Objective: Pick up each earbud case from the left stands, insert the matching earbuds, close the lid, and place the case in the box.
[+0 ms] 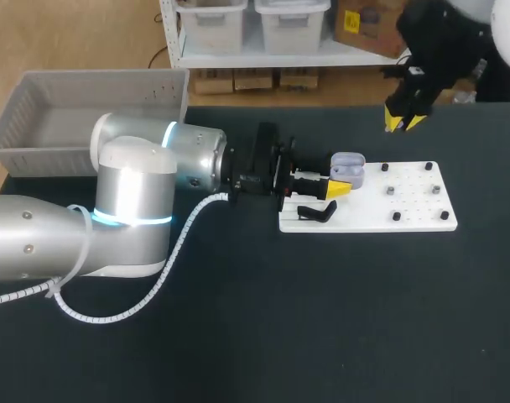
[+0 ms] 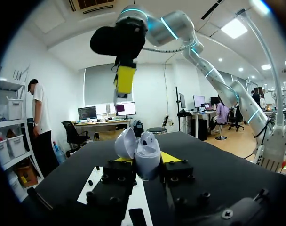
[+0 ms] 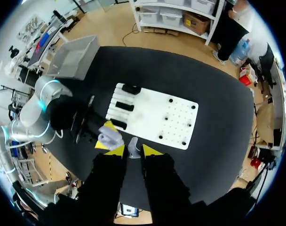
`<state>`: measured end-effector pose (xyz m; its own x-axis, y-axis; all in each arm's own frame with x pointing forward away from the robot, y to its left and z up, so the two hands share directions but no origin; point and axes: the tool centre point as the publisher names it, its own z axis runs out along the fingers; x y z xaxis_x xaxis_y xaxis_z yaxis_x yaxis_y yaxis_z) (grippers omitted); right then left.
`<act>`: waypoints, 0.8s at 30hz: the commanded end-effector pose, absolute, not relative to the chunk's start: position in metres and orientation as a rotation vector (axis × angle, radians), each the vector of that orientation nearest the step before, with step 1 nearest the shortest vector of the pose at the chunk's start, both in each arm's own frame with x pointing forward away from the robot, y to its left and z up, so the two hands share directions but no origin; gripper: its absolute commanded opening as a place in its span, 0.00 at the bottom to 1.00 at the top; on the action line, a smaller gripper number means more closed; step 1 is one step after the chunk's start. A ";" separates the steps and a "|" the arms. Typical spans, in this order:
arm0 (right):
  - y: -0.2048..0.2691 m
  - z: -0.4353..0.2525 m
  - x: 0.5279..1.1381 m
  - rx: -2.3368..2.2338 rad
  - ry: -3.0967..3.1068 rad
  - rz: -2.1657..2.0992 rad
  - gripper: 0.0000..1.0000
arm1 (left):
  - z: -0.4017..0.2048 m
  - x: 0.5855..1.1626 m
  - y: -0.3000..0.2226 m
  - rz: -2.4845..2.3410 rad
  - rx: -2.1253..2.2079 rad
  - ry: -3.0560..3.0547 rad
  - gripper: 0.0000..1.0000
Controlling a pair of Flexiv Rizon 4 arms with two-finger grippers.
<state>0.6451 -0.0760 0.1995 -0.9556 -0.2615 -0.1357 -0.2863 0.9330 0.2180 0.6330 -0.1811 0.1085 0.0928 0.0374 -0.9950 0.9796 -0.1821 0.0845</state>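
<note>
A lavender earbud case with its lid tipped open is held over the left end of the white board. My left gripper is shut on its body. In the left wrist view the case stands upright between the yellow tips of the left gripper. My right gripper hangs above and behind the board, fingers pointing down. In the right wrist view the right gripper is shut on a small whitish earbud, with the case below and slightly to one side.
A grey basket sits at the table's back left. Black stands lie on the board's left edge, and small black pegs dot its right half. Dark bare tabletop spreads in front.
</note>
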 end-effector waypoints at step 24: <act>-0.018 0.169 0.609 -0.642 3.029 0.059 0.00 | 0.108 0.631 -0.181 -1.246 1.412 1.083 0.00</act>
